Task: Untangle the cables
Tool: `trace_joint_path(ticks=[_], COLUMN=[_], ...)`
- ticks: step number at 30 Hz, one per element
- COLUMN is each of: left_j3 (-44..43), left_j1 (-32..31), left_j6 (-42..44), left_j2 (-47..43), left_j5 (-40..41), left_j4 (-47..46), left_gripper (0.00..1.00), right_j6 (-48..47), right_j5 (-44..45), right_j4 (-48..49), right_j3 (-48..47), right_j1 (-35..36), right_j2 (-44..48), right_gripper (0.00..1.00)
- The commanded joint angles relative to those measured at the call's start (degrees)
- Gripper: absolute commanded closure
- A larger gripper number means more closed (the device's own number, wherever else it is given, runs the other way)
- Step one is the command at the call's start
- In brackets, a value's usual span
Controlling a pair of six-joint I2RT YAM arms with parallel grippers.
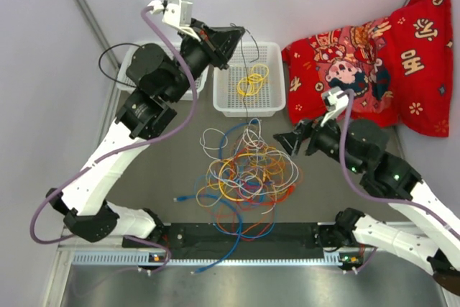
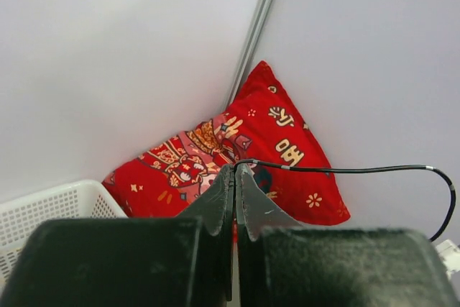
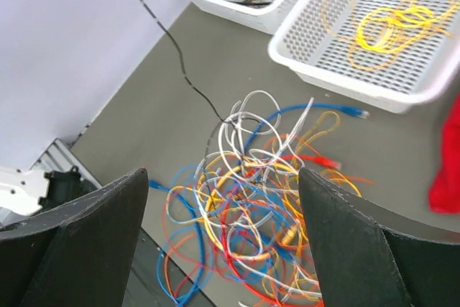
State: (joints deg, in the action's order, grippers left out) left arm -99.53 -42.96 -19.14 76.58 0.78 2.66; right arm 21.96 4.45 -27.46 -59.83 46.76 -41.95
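- Cables, a tangled heap of thin yellow, orange, blue, white and red wires [image 1: 244,174], lie just left of the wide-open right gripper [image 1: 282,139].
- One thin black cable [image 1: 246,95] runs straight away from the heap to the far left gripper [image 1: 241,35], which is clamped on it by the white mesh basket [image 1: 269,108].

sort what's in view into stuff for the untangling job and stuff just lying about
For the job: tangled pile of thin coloured wires; thin black wire running up from it; yellow wire loops in a white perforated plastic basket.
Lying about: red printed fabric cushion.
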Motion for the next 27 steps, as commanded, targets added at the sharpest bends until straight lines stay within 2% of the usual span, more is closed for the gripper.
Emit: trace_joint_path(ticks=[1,7,15,23,27], left_j3=[-8.03,-11.22,-7.88,-7.61,-7.53], left_j1=[-0.19,-0.19,-0.19,-0.19,-0.19], left_j6=[0.5,-0.55,-1.17,-2.22,-1.78], left_j2=[2.0,2.97,1.91,1.3,0.59], left_j5=[0.72,-0.07,0.37,-0.07,0.37], left_j4=[3.93,4.64,3.5,2.71,3.23], left_gripper=[1.0,1.0,1.0,1.0,1.0], right_j6=[1.42,2.21,2.57,2.48,2.04], right_j5=[-5.75,-7.44,-8.4,-10.6,-10.95], right_j4=[12.95,24.82,34.74,38.1,38.27], right_j3=[0.86,3.49,2.62,-0.98,-2.83], right_j1=[0.7,0.7,0.61,1.05,2.1], right_j2=[-4.18,-8.92,-16.31,-25.1,-29.66], right_gripper=[0.16,0.16,0.21,0.24,0.3])
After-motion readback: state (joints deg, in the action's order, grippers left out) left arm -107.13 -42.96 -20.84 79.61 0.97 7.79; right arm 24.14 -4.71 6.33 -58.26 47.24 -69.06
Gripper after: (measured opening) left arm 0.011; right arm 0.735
